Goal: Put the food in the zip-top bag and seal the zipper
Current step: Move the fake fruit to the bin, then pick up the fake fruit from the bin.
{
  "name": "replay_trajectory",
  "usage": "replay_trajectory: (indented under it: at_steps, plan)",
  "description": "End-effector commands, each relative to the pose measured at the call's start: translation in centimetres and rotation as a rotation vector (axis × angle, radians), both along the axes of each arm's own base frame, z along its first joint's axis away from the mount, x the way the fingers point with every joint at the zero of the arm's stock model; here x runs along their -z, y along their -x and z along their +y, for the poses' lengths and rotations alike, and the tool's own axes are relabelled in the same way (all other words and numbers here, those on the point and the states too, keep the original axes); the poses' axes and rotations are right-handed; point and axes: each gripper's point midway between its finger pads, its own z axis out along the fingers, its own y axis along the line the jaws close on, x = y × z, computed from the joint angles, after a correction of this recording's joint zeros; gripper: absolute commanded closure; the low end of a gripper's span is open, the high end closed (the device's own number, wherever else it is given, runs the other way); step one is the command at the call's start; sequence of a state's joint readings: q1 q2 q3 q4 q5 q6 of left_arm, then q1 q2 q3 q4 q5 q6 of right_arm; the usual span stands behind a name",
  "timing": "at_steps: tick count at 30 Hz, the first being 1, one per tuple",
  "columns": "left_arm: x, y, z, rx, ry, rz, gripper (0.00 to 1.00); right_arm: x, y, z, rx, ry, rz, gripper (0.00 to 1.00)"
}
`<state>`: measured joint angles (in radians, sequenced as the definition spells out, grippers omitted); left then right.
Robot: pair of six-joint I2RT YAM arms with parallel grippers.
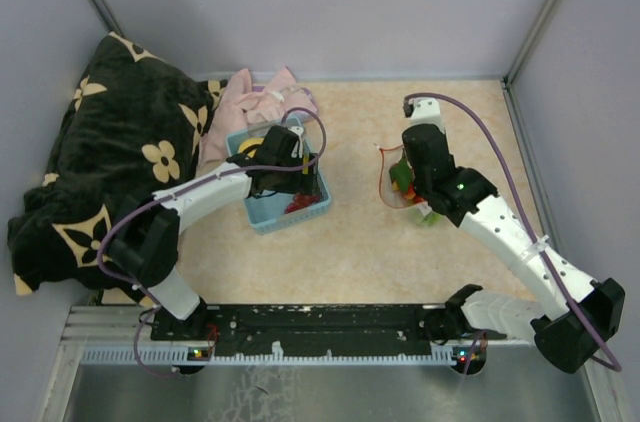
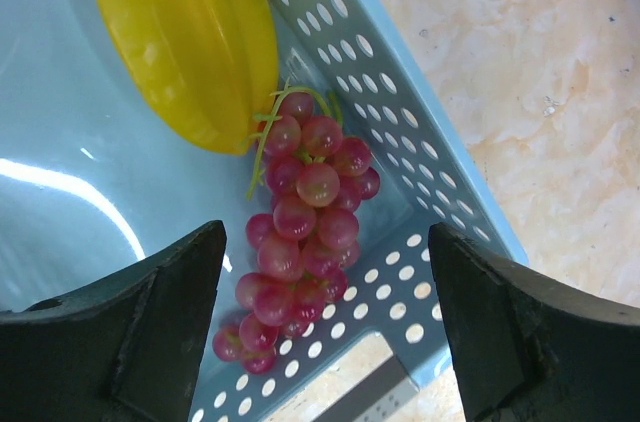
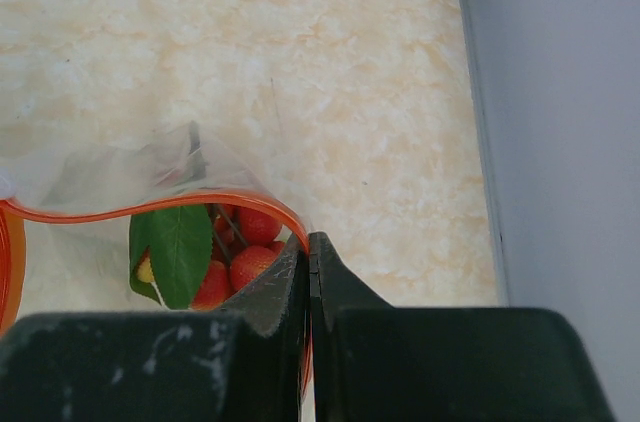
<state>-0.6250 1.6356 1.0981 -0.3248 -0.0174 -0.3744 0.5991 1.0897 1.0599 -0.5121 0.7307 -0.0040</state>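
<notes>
Top view: the left gripper [image 1: 292,170] hangs over the light-blue basket [image 1: 262,222], centre-left; the right gripper [image 1: 412,182] meets the zip-top bag [image 1: 388,177], right of centre. Left wrist: jaws released above pinkish-red grapes [image 2: 305,242] beside a yellow piece [image 2: 190,32]. Right wrist: jaws clenched on the zipper [image 3: 120,210]; red berries [image 3: 250,262] and a leaf [image 3: 180,247] lie inside the bag.

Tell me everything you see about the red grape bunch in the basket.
The grape bunch is a cluster of glossy pinkish-red beads, plastic-looking, on a thin green stem. It lies on the floor of the light-blue basket, along the perforated wall near a corner. Its stem end touches the yellow fruit. The open left hand hovers above it, not touching.
</notes>
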Motion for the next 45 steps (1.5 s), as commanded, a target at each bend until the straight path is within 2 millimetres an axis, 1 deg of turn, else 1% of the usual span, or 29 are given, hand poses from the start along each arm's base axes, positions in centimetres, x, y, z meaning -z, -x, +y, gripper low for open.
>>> replay_trajectory:
  at_steps: [1,4,7,10,12,17,18,20,22,25,26,30,32,34,38,42,45]
  plan:
    - [1.7,0.0,-0.5,-0.001,0.004,0.088,0.13,-0.9,-0.5,0.3,0.000,-0.045,-0.047,1.00]
    - [3.5,-0.1,0.3,-0.035,-0.035,0.131,0.15,-0.9,-0.5,0.3,-0.001,-0.045,-0.046,1.00]
    - [4.7,-0.2,1.4,-0.070,-0.078,0.149,0.17,-0.8,-0.5,0.3,-0.003,-0.044,-0.045,1.00]
    - [5.6,0.0,2.7,-0.099,-0.120,0.169,0.23,-0.6,-0.5,0.5,-0.007,-0.044,-0.042,1.00]
    - [6.0,0.3,4.0,-0.140,-0.149,0.179,0.26,-0.5,-0.6,0.5,-0.009,-0.044,-0.040,1.00]
    - [6.2,1.5,8.0,-0.236,-0.189,0.197,0.26,-0.4,-0.6,0.8,-0.020,-0.050,-0.037,1.00]
    - [6.1,1.6,8.7,-0.252,-0.193,0.199,0.26,-0.4,-0.7,0.8,-0.022,-0.051,-0.037,1.00]
    - [6.0,1.9,9.3,-0.266,-0.192,0.199,0.28,-0.4,-0.7,1.0,-0.026,-0.056,-0.038,1.00]
    - [5.8,1.9,9.5,-0.269,-0.188,0.201,0.30,-0.3,-0.8,1.0,-0.028,-0.057,-0.038,1.00]
    - [5.7,1.9,9.2,-0.260,-0.178,0.204,0.31,-0.2,-0.8,1.1,-0.033,-0.057,-0.032,1.00]
    - [5.6,1.9,9.0,-0.249,-0.167,0.206,0.31,-0.2,-0.7,1.1,-0.033,-0.057,-0.031,1.00]
    - [4.5,1.3,6.9,-0.170,-0.093,0.210,0.29,-0.2,-0.7,1.1,-0.035,-0.058,-0.032,1.00]
    - [4.2,0.8,6.3,-0.153,-0.085,0.213,0.28,-0.1,-0.7,1.2,-0.037,-0.059,-0.031,1.00]
    - [4.3,0.3,5.9,-0.145,-0.086,0.220,0.27,-0.1,-0.7,1.2,-0.038,-0.058,-0.030,1.00]
    - [5.3,-0.4,5.0,-0.129,-0.081,0.257,0.27,-0.1,-0.6,1.1,-0.037,-0.054,-0.028,1.00]
    - [7.1,-0.4,5.5,-0.147,-0.126,0.288,0.28,-0.1,-0.6,1.1,-0.038,-0.053,-0.028,1.00]
    - [8.1,-0.3,5.7,-0.160,-0.143,0.305,0.35,0.0,-0.6,1.1,-0.040,-0.055,-0.026,1.00]
